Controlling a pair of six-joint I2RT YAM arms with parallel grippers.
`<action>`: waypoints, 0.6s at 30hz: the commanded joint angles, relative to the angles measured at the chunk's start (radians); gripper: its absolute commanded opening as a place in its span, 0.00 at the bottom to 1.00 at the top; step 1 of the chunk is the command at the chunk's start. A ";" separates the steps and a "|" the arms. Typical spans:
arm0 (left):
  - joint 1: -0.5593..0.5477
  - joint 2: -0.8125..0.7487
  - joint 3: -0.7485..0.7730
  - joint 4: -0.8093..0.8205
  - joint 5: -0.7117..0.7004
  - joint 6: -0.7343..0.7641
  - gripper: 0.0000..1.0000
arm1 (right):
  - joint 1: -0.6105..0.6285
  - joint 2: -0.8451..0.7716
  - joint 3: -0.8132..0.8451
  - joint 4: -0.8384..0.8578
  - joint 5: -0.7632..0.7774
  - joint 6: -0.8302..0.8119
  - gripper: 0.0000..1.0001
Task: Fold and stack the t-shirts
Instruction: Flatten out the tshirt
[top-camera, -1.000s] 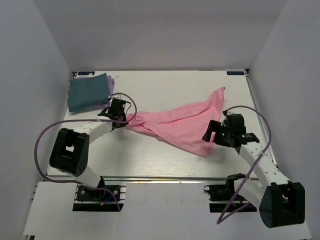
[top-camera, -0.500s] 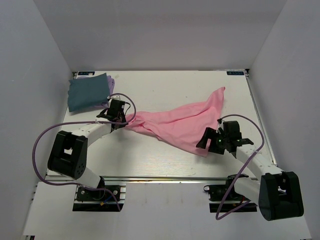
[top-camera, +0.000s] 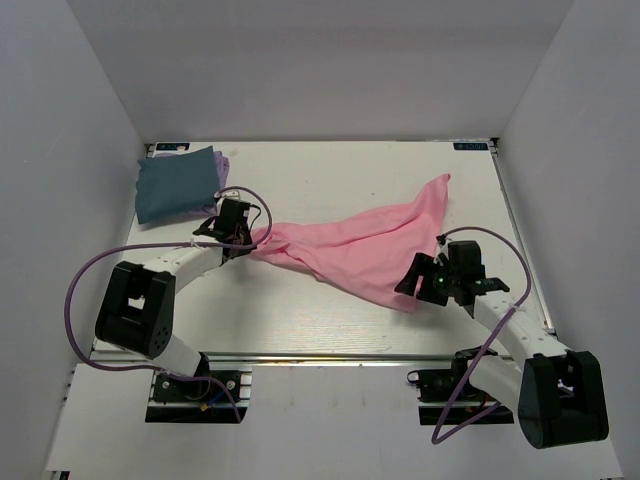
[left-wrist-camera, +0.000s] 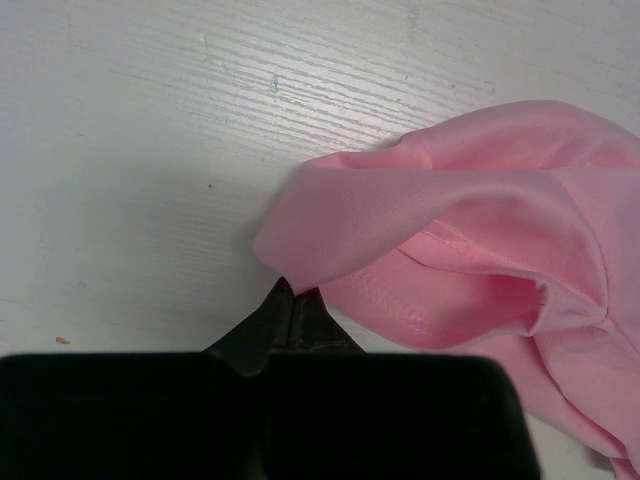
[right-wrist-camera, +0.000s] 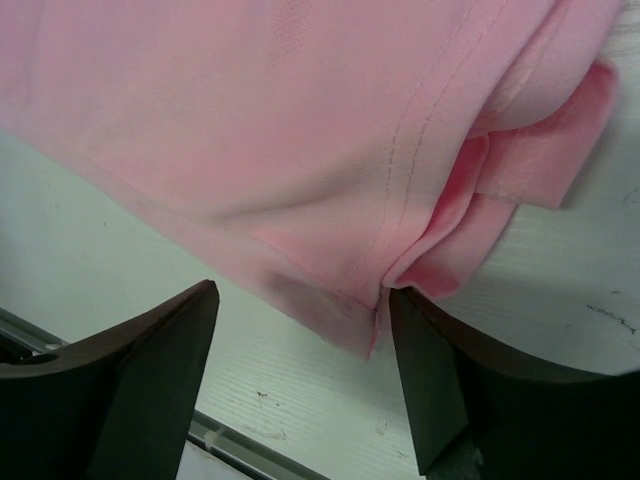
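Likely spreading pink t-shirt (top-camera: 350, 250); left gripper (left-wrist-camera: 293, 300) clamped on its corner; right gripper (right-wrist-camera: 300, 293) agape, hem between jaws; next: close, pull flat.

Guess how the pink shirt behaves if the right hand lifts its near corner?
Probably floppy: the pink shirt lies twisted and creased, so it should sag and trail rather than lift flat. Likely light: the left hand pinches it by one thin edge. The corner inside the open right hand is layered, so a layer may slip free.
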 joint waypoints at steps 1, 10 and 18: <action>0.001 -0.041 -0.005 -0.004 -0.002 -0.010 0.00 | 0.001 -0.009 0.034 0.027 -0.005 0.011 0.73; 0.001 -0.032 -0.005 -0.004 -0.002 -0.010 0.00 | 0.004 0.005 0.025 0.056 0.004 0.019 0.00; 0.001 -0.101 0.025 -0.056 -0.036 -0.010 0.00 | 0.000 -0.083 0.123 -0.089 0.151 -0.015 0.00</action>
